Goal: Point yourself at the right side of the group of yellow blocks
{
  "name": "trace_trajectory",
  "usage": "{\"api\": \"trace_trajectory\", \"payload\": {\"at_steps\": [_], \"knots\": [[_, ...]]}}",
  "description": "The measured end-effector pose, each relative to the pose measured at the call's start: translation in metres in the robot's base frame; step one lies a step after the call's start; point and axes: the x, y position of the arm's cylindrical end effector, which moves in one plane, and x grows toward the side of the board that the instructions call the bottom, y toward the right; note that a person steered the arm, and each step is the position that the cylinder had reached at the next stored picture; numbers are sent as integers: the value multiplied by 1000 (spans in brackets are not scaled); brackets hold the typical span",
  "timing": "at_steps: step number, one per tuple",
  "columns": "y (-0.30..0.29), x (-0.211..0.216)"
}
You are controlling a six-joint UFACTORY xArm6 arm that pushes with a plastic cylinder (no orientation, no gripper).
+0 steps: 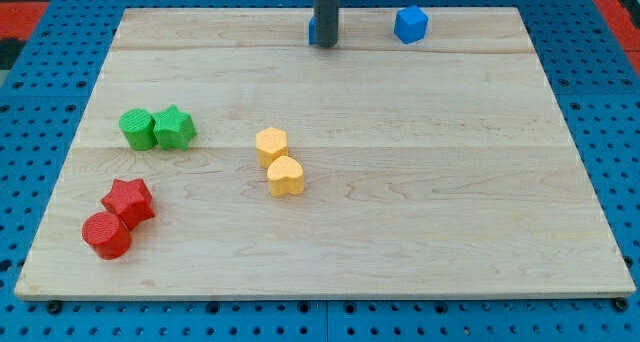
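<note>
At the view's top, my tip against a mostly hidden blue block, well apart from yellow blocks; no hand visible.

This looks like a robotics lab bench: a pale wooden table lies on a blue pegboard base with regular holes, a red panel shows at the view's top corners, and small printed-looking coloured blocks sit on it.
</note>
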Motion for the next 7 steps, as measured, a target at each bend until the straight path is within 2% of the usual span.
{"api": "trace_trajectory", "payload": {"at_steps": [1,2,3,7], "knots": [[8,5],[49,29],[56,33],[43,45]]}}
